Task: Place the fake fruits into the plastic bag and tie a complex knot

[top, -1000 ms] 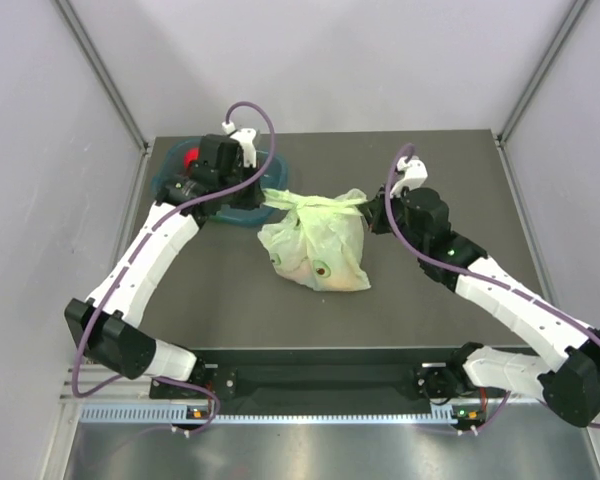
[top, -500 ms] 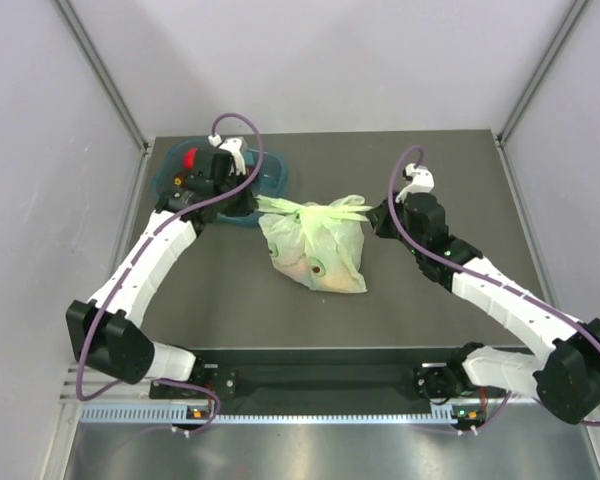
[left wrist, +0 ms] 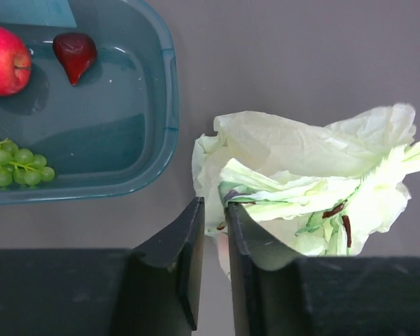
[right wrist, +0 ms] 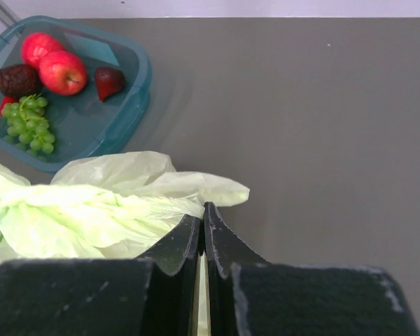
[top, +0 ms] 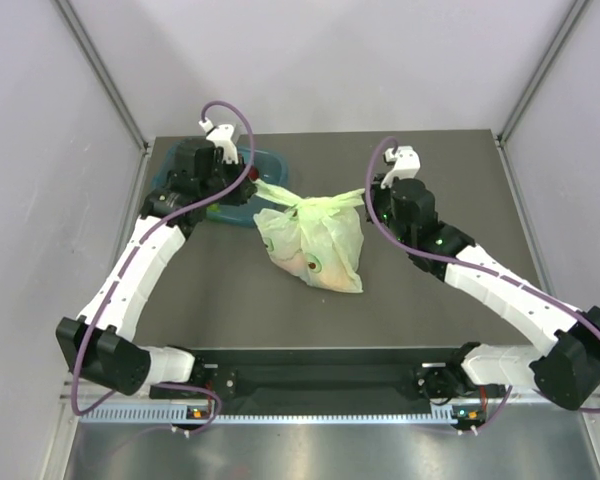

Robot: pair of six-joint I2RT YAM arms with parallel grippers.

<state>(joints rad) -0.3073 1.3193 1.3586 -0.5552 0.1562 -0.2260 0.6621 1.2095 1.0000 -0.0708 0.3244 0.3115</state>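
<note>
The pale green plastic bag lies mid-table with fake fruits showing through its film. Its handles are bunched into a knot on top. My right gripper is shut on the bag's right handle, and a pale strip shows between its fingers. My left gripper sits at the bag's left end; its jaws stand a little apart, with film at the tips. More fake fruits lie in the tray: red apples, green grapes, a dark red fruit.
A teal plastic tray stands at the back left, just behind my left gripper. My right gripper reaches in from the bag's right. Grey walls enclose the table on three sides.
The left jaws have parted slightly and the left handle is still fairly taut. Both arms shifted towards the back, and the bag's top now stands more bunched.
</note>
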